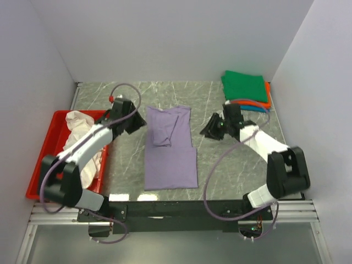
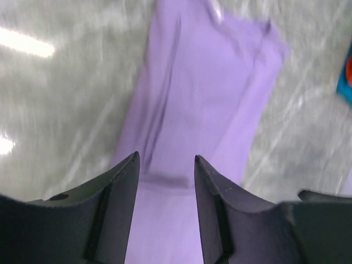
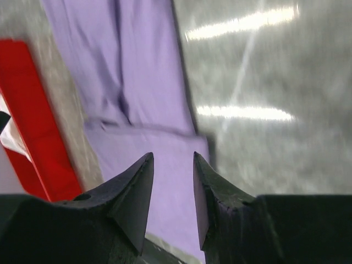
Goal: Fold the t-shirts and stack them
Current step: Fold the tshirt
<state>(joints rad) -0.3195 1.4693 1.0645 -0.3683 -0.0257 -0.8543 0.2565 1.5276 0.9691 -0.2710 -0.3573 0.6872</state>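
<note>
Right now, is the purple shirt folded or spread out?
Partly folded: the purple shirt lies as a long narrow strip, sides turned in, bottom folded up crosswise.

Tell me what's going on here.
The left arm and right arm flank the purple shirt, jaws open and empty. It lies flat, folded into a long strip. The white shirt sits in the red tray at left; the green shirt lies on the orange shirt and teal shirt at the far right.
</note>
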